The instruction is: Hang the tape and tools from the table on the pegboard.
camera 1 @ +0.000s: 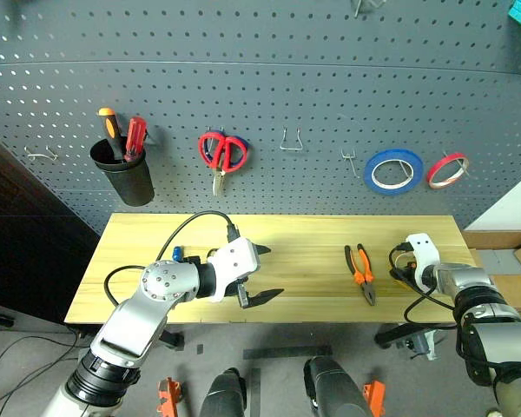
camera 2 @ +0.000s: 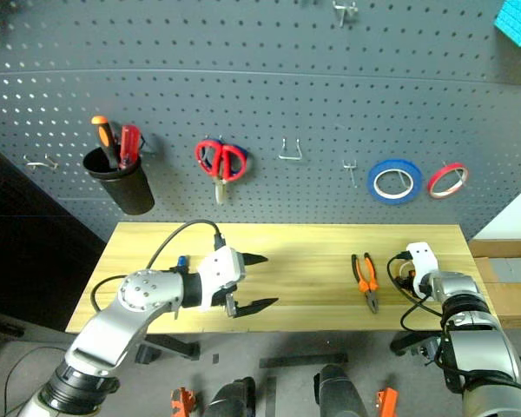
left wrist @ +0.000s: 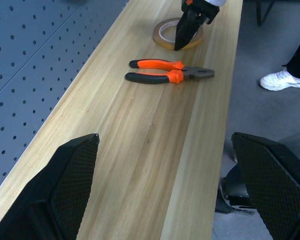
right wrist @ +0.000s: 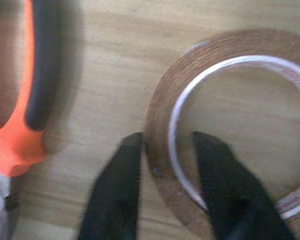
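Observation:
The yellowish-tan tape (right wrist: 240, 45) lies flat at the right end of the table (camera 1: 313, 234). My right gripper (right wrist: 167, 137) points down onto it, one finger inside the ring and one outside, closing on its band; the left wrist view shows the same. Just left of the tape lie the orange-and-black pliers (camera 1: 360, 271), untouched. My left gripper (camera 1: 271, 272) hovers open and empty over the left half of the table. A small blue piece (camera 1: 175, 254) peeks out behind the left arm. The pegboard (camera 1: 286, 69) rises behind the table.
On the pegboard hang a black cup (camera 1: 122, 169) with orange and red screwdrivers, red scissors (camera 1: 221, 152), a blue tape ring (camera 1: 393, 170) and a red tape ring (camera 1: 447, 169). Bare hooks (camera 1: 291, 139) sit between them. A person's white shoe (left wrist: 282, 80) stands beyond the table's end.

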{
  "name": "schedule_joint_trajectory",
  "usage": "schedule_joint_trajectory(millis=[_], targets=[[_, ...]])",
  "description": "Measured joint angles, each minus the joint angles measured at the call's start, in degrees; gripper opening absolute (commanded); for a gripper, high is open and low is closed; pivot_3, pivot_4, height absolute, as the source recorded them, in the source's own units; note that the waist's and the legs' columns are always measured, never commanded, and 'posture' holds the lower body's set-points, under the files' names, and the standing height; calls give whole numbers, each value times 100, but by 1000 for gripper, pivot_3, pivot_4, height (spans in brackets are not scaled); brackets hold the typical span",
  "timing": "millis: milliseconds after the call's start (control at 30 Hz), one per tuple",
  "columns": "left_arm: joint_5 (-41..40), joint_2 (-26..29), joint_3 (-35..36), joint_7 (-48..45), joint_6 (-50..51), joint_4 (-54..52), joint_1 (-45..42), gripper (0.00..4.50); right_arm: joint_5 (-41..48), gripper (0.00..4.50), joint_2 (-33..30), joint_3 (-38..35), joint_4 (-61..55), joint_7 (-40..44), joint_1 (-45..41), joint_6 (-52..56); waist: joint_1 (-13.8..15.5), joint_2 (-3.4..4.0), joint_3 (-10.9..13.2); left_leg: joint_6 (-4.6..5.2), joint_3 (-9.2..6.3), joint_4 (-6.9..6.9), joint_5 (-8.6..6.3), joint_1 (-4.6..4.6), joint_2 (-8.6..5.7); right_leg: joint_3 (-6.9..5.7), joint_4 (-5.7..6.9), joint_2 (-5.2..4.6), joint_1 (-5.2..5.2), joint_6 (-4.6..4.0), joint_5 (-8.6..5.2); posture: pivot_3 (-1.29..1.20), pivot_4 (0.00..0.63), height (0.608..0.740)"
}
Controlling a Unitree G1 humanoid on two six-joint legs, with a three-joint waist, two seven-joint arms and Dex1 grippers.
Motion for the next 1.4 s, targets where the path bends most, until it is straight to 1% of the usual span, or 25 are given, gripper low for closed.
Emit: schedule_joint_trajectory(millis=[33,100,233,300,367,433,467,500,567,633,700,767,800,867,933,1033,1133,1200,1267,1400], targets=[[-3,8,0,-21,0,29,-12,4500,-28,425,44,0,-5,-82,28,-62,0,-14,-9,0,0,0,0,5,1,0,0,1,5,-1,-1,-100,228,740],[-6,13,0,-43,0,73,-48,4500,-114,426,137,28,-48,-257,112,-243,-2,-44,-25,0,0,0,0,13,3,1,-1,2,13,-29,-16,-100,235,740],[-76,16,27,-8,41,72,-57,4500,-168,426,317,-5,-305,-596,306,-445,-13,-86,-25,-1,-1,4,0,47,4,3,-12,2,59,-33,-19,-98,248,740],[-108,15,131,50,89,70,-9,4500,-161,426,344,-30,-576,-686,440,-421,-21,-94,-14,-1,-3,6,0,51,5,3,-10,1,62,-34,-19,-97,250,740],[-211,19,354,151,170,69,67,4500,-143,426,337,-99,-1119,-700,692,-237,-24,-85,9,-1,-5,5,0,50,6,1,-6,2,59,-34,-19,-95,252,740],[-293,21,578,233,201,67,96,4500,-98,426,339,-112,-1874,-671,1015,17,-16,-54,41,-1,-8,2,0,35,6,-1,-2,2,42,-34,-19,-95,253,740],[-332,19,677,289,217,56,119,4500,-44,426,328,-118,-2465,-648,1253,201,-10,-30,58,-1,-8,1,0,18,4,0,1,2,25,-33,-19,-93,254,740],[-374,20,771,332,270,48,155,4500,10,426,321,-118,-3154,-620,1528,393,3,0,76,-1,-1,-1,0,-4,3,7,7,2,-7,-1,0,-93,254,740],[-488,10,899,431,382,5,211,4500,71,426,298,-118,-4458,-633,2006,747,35,55,108,-1,-7,-3,0,-44,1,4,15,2,-47,2,0,-96,258,740],[-586,-44,1002,521,450,-103,264,4500,66,426,229,-132,-5733,-720,2421,966,69,76,122,-1,-11,-3,0,-85,0,-2,21,1,-86,3,-1,-103,263,740],[-723,-114,1096,611,538,-208,301,4500,29,426,213,-147,-7137,-890,2942,1137,138,76,122,-1,-16,-2,0,-100,2,-10,23,0,-101,3,-1,-107,267,740],[-758,-141,1138,683,537,-306,339,4500,-107,426,456,-136,-8251,-1224,3441,1243,165,74,124,-1,-17,-5,-1,-102,2,-12,19,0,-101,2,-2,-107,267,740],[-788,-182,1164,710,527,-369,375,4500,-243,426,611,-1,-8778,-1434,3739,1220,172,74,124,-2,-16,-6,-1,-101,2,-11,17,0,-101,2,-4,-107,267,740],[-901,-239,1194,763,502,-433,406,4500,-565,426,835,446,-9432,-1772,4135,1033,172,74,130,-4,-7,-4,-1,-102,2,-5,5,-2,-101,7,-8,-118,273,740],[-970,-271,1235,780,476,-475,404,4500,-887,426,901,749,-9831,-2024,4269,768,164,72,149,-7,4,8,1,-99,0,5,6,-7,-99,-3,-10,-121,274,740],[-1004,-286,1235,779,466,-531,340,4500,-1257,426,964,1041,-10090,-2236,4153,331,161,54,161,-14,8,12,8,-90,3,6,6,-8,-96,-19,-16,-122,275,740],[-1103,-316,1235,783,470,-532,192,4500,-1372,426,1009,1120,-9922,-2293,3601,-1,158,48,169,-16,9,12,14,-89,4,5,8,-7,-94,-24,-11,-124,275,740],[-1153,-337,1229,786,508,-534,104,4500,-1350,426,1013,1056,-9596,-2297,3176,-173,155,44,171,-15,9,10,14,-91,3,5,10,-7,-95,-18,-3,-124,275,740],[-1177,-338,1221,791,528,-533,53,4500,-1279,426,1011,942,-9127,-2275,2843,-388,156,43,172,-15,7,1,14,-93,3,2,8,-5,-97,6,10,-111,273,740],[-1181,-336,1182,794,529,-520,-25,4500,-1049,426,1006,760,-7772,-2185,2166,-961,160,46,181,-11,6,-4,12,-100,3,0,5,-5,-100,4,9,-106,272,740]])
